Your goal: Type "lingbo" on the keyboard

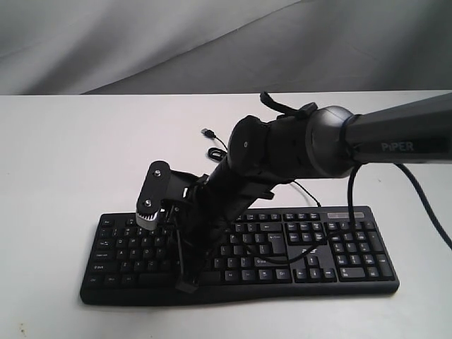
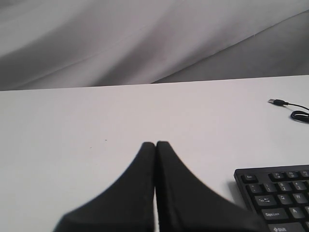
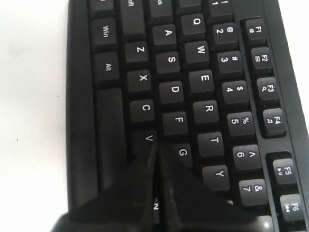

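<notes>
Keyboard [image 1: 275, 240] lies under the closed right hand [image 3: 155, 153].

A white table [image 1: 63, 162] with a matte, plain top fills the lower part of the exterior view. Behind its far edge hangs a gray cloth [image 1: 141, 42], creased in long diagonal folds, lighter on the left and darker toward the right.

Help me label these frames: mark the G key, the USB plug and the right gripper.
G key [image 3: 182, 152]: right wrist view, middle of its cap.
USB plug [image 2: 276, 102]: left wrist view, middle of the plug.
right gripper [image 3: 156, 147]: right wrist view, between its shut fingertips.
</notes>
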{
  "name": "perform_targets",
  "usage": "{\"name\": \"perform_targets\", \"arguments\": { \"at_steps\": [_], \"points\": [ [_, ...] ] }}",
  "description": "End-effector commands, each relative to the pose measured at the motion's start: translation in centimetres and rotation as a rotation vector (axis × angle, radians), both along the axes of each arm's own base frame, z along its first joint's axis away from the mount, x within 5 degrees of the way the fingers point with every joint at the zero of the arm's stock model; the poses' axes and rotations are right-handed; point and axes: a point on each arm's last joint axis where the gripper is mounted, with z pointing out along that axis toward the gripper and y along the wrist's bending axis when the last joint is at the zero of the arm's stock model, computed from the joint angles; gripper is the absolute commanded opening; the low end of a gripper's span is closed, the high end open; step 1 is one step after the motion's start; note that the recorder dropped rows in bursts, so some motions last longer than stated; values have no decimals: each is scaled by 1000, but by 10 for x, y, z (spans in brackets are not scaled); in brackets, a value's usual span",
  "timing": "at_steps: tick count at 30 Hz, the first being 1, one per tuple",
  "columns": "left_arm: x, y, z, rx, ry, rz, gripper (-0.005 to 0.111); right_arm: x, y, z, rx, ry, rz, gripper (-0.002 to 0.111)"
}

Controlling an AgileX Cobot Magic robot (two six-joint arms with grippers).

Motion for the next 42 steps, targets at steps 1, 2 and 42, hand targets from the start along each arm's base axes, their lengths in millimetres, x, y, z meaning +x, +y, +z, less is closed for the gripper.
{"name": "perform_targets", "arguments": {
  "at_steps": [1, 2, 42],
  "points": [
    [0, 0, -1, -1, -8, 0, 1, -3, 0, 2, -1, 4, 4, 0],
    [0, 0, -1, -1, -8, 0, 1, -3, 0, 2, -1, 4, 4, 0],
    [0, 0, -1, -1, -8, 0, 1, -4, 2, -8, -22, 1, 23, 0]
  ]
}}
